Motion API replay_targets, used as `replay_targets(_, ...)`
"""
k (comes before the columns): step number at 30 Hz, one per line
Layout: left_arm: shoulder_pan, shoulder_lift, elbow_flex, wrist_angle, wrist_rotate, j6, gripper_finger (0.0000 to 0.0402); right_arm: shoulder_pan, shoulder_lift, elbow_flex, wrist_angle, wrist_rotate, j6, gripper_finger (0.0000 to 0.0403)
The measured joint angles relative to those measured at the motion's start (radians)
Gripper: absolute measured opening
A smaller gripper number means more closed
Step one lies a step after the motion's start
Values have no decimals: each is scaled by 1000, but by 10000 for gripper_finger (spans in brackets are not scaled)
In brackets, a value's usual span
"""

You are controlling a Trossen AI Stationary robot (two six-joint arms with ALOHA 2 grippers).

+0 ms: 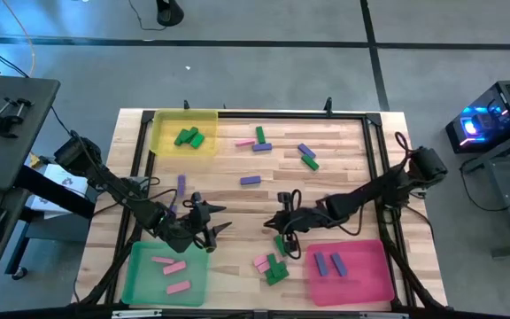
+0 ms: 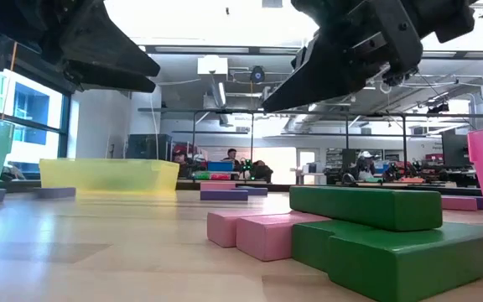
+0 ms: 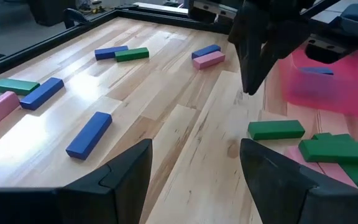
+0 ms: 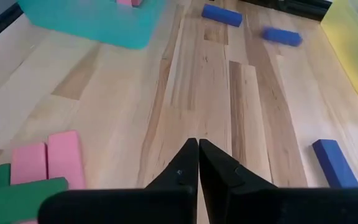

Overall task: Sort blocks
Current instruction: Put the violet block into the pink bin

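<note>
Small green, pink and purple-blue blocks lie loose on the wooden table: a purple one (image 1: 251, 180) mid-table, others (image 1: 306, 155) farther back, and a pile of pink and green ones (image 1: 273, 266) at the near edge. My left gripper (image 1: 226, 219) hovers open over bare wood, with a blue block (image 3: 89, 134) ahead of it. My right gripper (image 4: 197, 155) is shut with nothing between its fingers. It hangs above the table beside the pink blocks (image 4: 48, 162) of the pile.
A yellow tray (image 1: 184, 133) at the far left holds green blocks. The green tray (image 1: 166, 275) at the near left holds pink ones, and the pink tray (image 1: 348, 270) at the near right holds purple ones. A black frame (image 1: 374, 142) rims the table.
</note>
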State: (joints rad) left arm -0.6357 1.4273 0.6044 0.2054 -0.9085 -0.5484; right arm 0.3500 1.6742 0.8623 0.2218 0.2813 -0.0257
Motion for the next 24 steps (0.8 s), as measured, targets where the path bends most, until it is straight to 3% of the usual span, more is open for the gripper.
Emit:
replay_targets(8,6,0,0,-14,-1,-43,229,-10,-4,0,-2,6,7,0)
replay_targets(13,77,-37,2,-234,28,-241,229,-10,-4,0,-1,6,44,0)
replay_targets(18,302,-62,2,-581,348,-407,227,-9,-4,0,4,5,52,0)
replay_targets(24,488,-41,2,-818,684,-386,209,-9,-5,0,4,4,55,0)
